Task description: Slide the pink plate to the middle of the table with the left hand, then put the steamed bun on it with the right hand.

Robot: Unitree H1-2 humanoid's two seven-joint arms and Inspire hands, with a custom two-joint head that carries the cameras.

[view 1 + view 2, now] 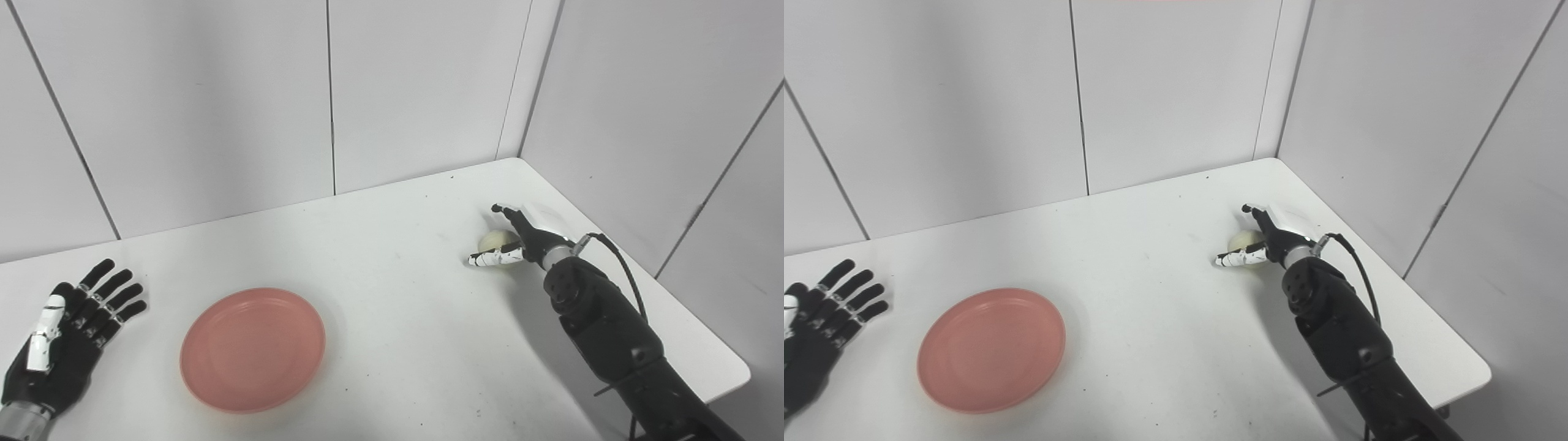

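The pink plate [252,349] lies flat on the white table [392,257], left of the middle. My left hand [67,334] rests open at the far left edge, palm up with the fingers spread, a short way left of the plate and apart from it. The pale steamed bun [493,241] sits on the table at the right, near the far corner. My right hand [528,240] is at the bun with its fingers apart. The thumb lies along the bun's near side and the other fingers reach over its far side. The bun stays on the table.
Grey wall panels stand close behind the table and along its right side. The table's right edge [692,318] runs just beyond my right arm. A black cable loops off the right wrist.
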